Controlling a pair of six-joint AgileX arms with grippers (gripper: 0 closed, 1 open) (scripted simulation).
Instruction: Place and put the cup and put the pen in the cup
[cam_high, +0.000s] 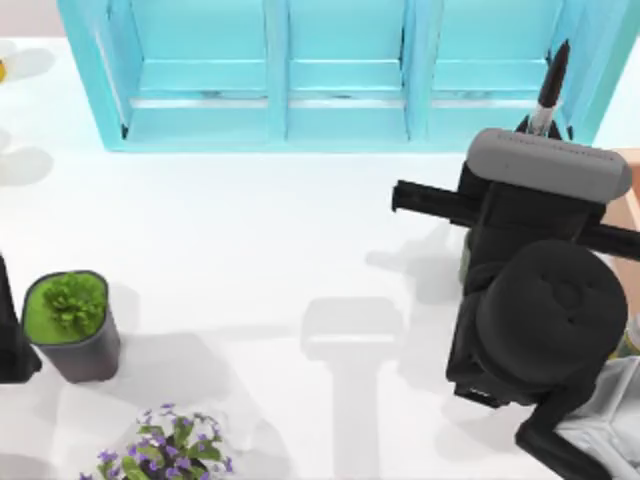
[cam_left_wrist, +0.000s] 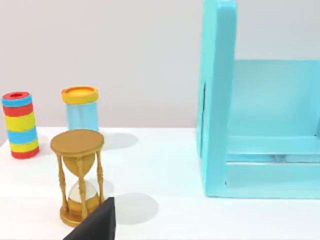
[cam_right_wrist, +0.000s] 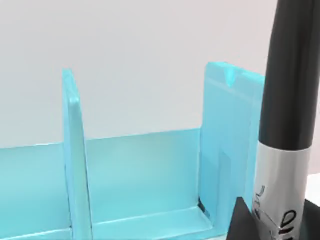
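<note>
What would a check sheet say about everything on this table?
Surface: white table with shadows on it.
Job's things: pen upright, near the shelf's right end.
Clutter: cyan shelf; potted plant; purple flowers; hourglass; striped cylinder; orange-lidded jar.
Grippers: right gripper shut on the pen; left arm parked at the table's left edge.
Cables: nothing seen.
Surroundings: plain pale wall.

Rendered simulated tabletop: white table (cam_high: 250, 240), turquoise shelf unit (cam_high: 330, 70) upper frame, potted plant (cam_high: 70, 325) lower left, hourglass (cam_left_wrist: 78, 175).
</note>
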